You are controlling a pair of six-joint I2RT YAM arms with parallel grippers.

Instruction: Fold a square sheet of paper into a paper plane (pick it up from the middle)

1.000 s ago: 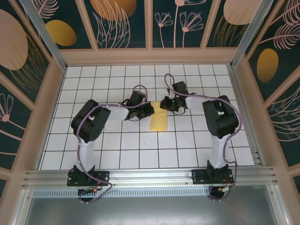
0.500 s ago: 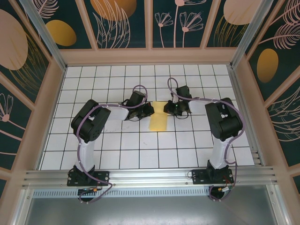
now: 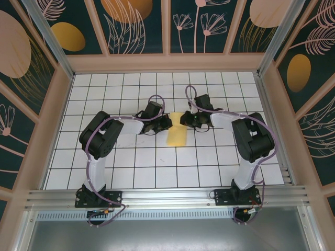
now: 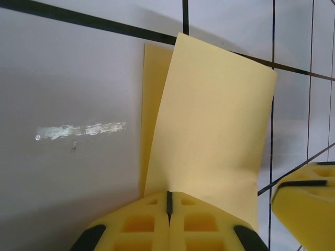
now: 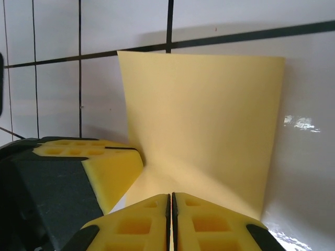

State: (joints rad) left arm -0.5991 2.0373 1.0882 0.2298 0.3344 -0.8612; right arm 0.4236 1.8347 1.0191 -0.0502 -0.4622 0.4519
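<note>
My overhead camera sits high behind the two arm bases and looks down and forward over the whole gridded surface (image 3: 131, 167), with both arms small in mid-frame. The left wrist camera rides just behind the left hand (image 4: 168, 201) and faces along its yellow fingers, very close to the tiles. The right wrist camera does the same behind the right hand (image 5: 171, 201). All three views share the square sheet of paper (image 3: 177, 135). Each wrist view also catches the opposite hand's fingertip at its edge.
</note>
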